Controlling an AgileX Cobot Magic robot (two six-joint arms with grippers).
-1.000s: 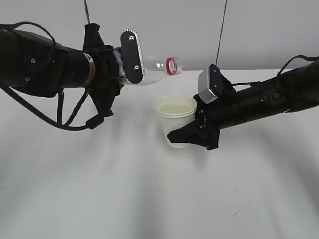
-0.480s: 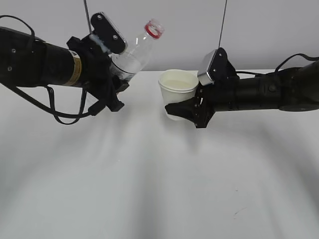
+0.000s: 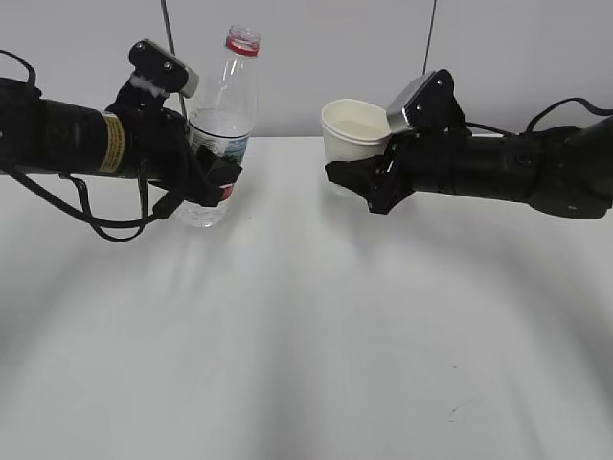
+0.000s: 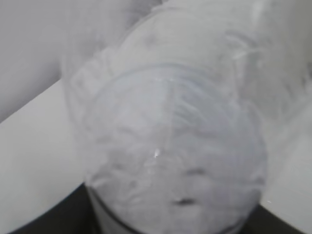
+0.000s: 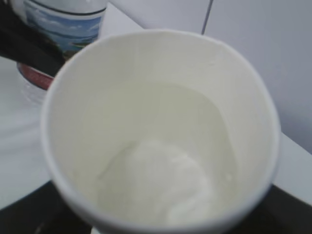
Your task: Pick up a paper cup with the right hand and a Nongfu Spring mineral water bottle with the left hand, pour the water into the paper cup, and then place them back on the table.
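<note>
A: Start with the exterior view. What is different from a second ago?

B: The Nongfu Spring mineral water bottle was tipped flat with its mouth over the paper cup; half a second ago it was coming back up, and now it stands upright, low, its base at or just above the desk. I cannot tell whether it touches. The left hand has its tool clamped round the label zone. The right hand has drawn away to its own side, its tool closed on the cup, which hangs clear of the desk. The two are now well apart.

A: So the pour is over?

B: I judge so. What remains is setting both down and letting go.

A: Left wrist view?

B: The bottle fills the frame, blurred and seen from near its shoulder, with the dark tool at the bottom edge. The white desk lies behind.

A: Right wrist view?

B: It looks down into the cup, held upright. There is water in the bottom, well below the rim. The bottle's label shows at upper left, the desk below.
</note>
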